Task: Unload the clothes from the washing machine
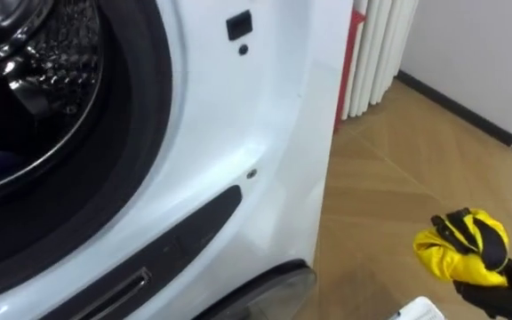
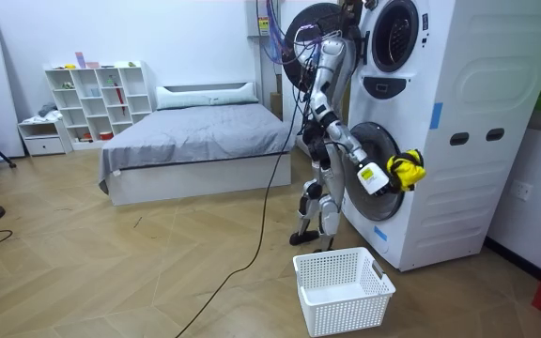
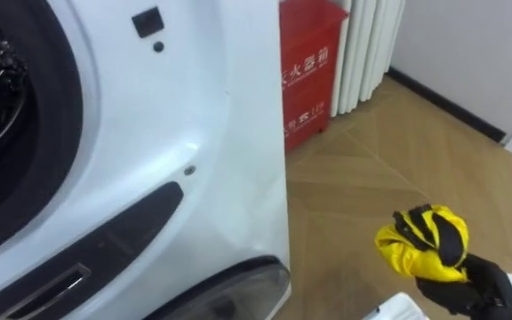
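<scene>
The washing machine (image 1: 238, 133) fills the left of the eye views, and its dark open drum (image 1: 25, 80) shows at the upper left. My right hand (image 1: 505, 284) is at the lower right, over the wooden floor and clear of the machine. Its dark fingers are curled round a bunched yellow cloth (image 1: 465, 249). In the room view I stand facing the lower washer (image 2: 411, 141), holding the yellow cloth (image 2: 407, 169) out in front of its round door, above and beyond the white basket (image 2: 343, 289).
A red box (image 3: 309, 76) and a white ribbed panel (image 1: 376, 53) stand against the wall past the machine's side. A white corner of the basket (image 1: 420, 311) shows below my hand. A bed (image 2: 195, 141) and shelves (image 2: 101, 99) stand behind me.
</scene>
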`<state>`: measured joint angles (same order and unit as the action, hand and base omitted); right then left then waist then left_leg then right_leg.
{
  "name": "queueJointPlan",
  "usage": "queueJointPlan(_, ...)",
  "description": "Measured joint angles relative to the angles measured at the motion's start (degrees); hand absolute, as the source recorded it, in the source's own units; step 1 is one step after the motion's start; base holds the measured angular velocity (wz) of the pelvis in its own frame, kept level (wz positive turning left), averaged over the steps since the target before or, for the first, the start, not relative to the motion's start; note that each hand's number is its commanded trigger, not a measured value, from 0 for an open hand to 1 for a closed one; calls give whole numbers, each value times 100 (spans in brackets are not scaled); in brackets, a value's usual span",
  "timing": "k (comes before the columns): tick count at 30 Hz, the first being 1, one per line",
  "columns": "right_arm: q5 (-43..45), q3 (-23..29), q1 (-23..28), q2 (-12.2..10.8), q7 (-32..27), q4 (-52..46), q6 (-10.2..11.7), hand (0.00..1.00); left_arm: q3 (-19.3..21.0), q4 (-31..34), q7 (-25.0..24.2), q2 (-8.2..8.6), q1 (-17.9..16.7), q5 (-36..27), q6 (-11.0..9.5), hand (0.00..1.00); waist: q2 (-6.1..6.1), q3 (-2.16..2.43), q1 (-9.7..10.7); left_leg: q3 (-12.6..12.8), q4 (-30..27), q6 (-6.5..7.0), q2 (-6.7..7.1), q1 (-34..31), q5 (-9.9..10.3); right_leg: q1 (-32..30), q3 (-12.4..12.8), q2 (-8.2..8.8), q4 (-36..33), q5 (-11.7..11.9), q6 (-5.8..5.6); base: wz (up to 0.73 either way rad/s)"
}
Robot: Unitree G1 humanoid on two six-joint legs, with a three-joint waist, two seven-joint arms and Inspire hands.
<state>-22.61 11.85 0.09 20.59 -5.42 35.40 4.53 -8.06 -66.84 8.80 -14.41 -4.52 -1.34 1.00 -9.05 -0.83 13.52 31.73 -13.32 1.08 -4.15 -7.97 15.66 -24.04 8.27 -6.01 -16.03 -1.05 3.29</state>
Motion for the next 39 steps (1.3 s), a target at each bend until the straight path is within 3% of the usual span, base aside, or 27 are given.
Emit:
queueJointPlan(7,-408,-27,-254,-113,-828,799,286,100,-120,120,312,109,112,-608,7,0,-38,4,-113,-26,-4,9,81,-186,-67,-243,0,36,-90,-67,-1,2)
queueJointPlan(14,-525,13,-274,-113,-1591,1123,312,100,-228,128,481,171,126,-909,72,0,-114,2,-97,22,38,13,114,-229,-76,-348,81,22,-194,-75,-13,-5)
queueJointPlan(19,-710,49,-315,-113,-2022,1130,559,100,-418,104,699,232,157,-1434,79,0,-111,-12,36,42,-1,42,227,-234,-93,-528,99,104,-565,-310,-44,4)
queueJointPlan(25,-747,67,-265,-110,-2422,1125,704,100,-579,31,908,243,158,-1729,77,0,-96,-27,191,72,43,71,298,-240,-113,-616,310,80,-688,-373,-138,-2)
queueJointPlan(29,-598,17,-226,-110,-2571,1107,706,100,-722,5,991,245,157,-1943,76,0,-95,-29,194,123,88,86,316,-231,-104,-638,424,8,-683,-340,-192,-15)
queueJointPlan(39,-598,-554,101,-126,-2274,1095,715,100,-1024,-10,1168,258,155,-2296,67,0,-138,-47,214,140,222,87,379,-175,-105,-688,407,4,-770,-319,-122,-2)
